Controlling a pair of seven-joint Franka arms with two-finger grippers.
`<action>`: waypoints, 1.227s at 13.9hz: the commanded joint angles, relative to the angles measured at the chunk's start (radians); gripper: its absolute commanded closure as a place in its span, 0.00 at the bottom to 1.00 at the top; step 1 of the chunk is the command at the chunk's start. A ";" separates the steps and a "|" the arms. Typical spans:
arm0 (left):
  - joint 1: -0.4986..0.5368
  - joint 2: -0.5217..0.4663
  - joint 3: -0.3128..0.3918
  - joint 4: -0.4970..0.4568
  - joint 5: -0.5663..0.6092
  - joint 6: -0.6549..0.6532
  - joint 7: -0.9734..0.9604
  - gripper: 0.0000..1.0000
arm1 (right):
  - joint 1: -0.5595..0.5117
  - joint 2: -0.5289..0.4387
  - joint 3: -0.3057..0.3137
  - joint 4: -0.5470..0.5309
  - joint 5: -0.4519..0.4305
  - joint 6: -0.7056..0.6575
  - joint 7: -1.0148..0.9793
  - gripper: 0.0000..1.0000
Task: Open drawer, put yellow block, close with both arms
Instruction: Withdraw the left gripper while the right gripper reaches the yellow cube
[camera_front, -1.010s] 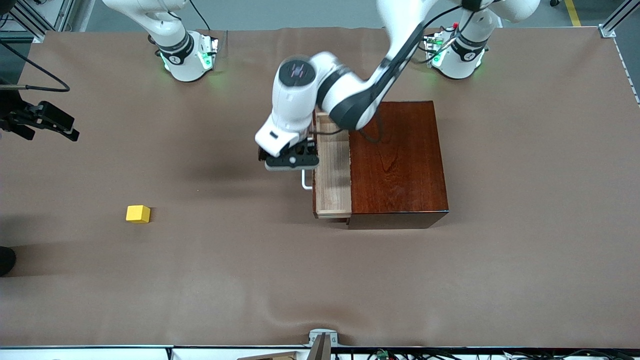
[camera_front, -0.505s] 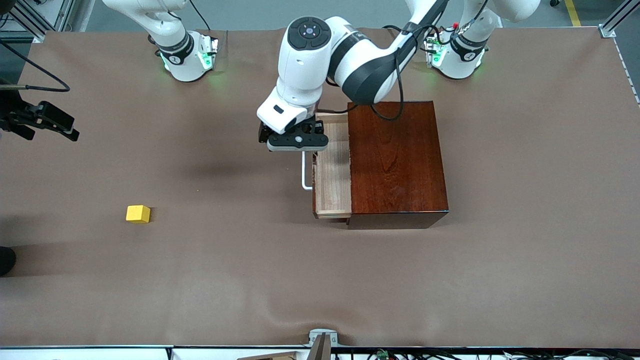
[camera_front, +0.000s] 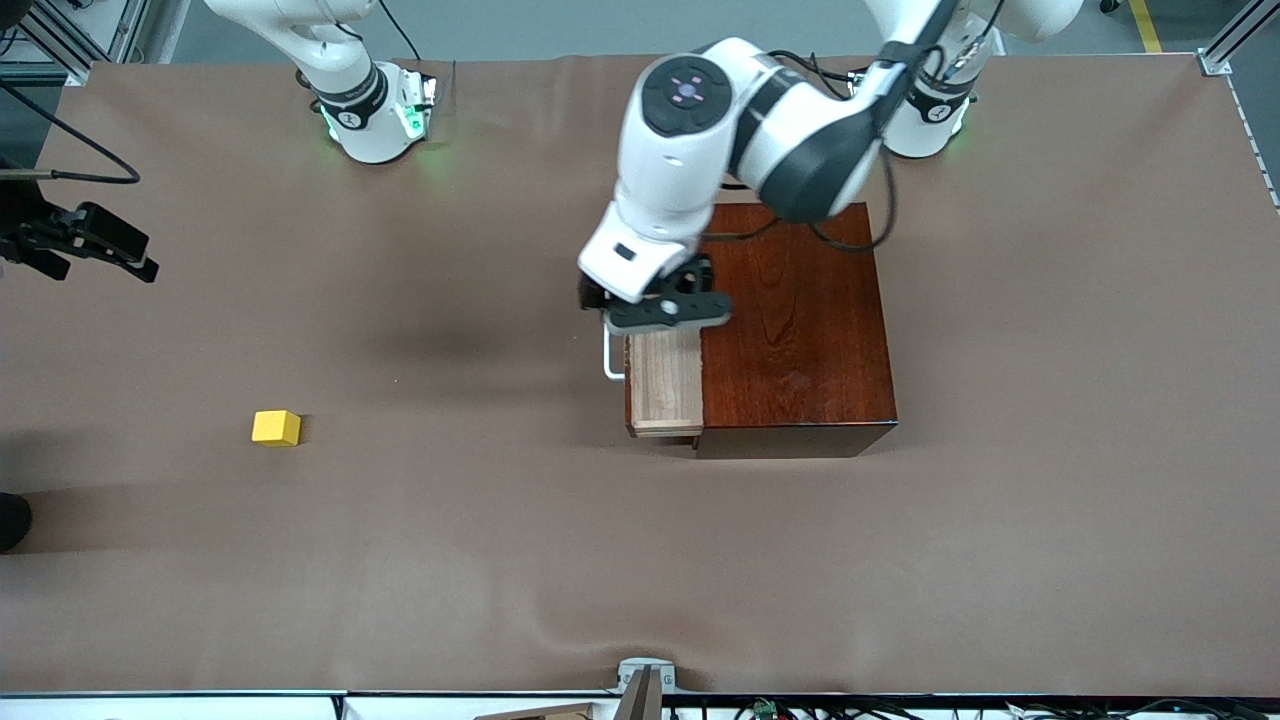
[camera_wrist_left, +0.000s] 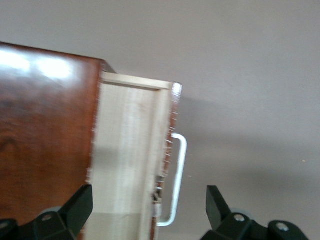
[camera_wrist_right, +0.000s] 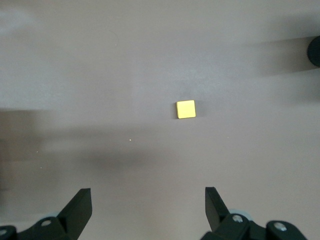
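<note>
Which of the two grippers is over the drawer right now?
The left gripper, open, hangs over the pulled-out drawer beside its white handle. The right gripper, also open, is up over bare table with the yellow block below.

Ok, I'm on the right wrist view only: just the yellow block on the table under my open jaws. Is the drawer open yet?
Observer: Yes. The drawer is pulled partway out of the wooden box, toward the right arm's end of the table.
Operator: Anything in it?
Observer: The part of its tray that shows is bare. The yellow block sits on the table, well apart from the box.
Operator: And where is the left gripper?
Observer: The left gripper is over the drawer, jaws open and holding nothing. The white handle is free.
</note>
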 joint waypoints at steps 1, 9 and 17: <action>0.054 -0.090 -0.006 -0.086 0.010 -0.033 0.030 0.00 | 0.005 -0.001 -0.004 -0.004 -0.009 0.014 -0.034 0.00; 0.213 -0.283 -0.014 -0.333 0.126 -0.024 0.171 0.00 | -0.105 0.007 -0.010 -0.233 -0.012 0.247 -0.203 0.00; 0.419 -0.425 -0.017 -0.474 0.122 -0.003 0.404 0.00 | -0.115 0.322 -0.009 -0.299 -0.023 0.589 -0.255 0.00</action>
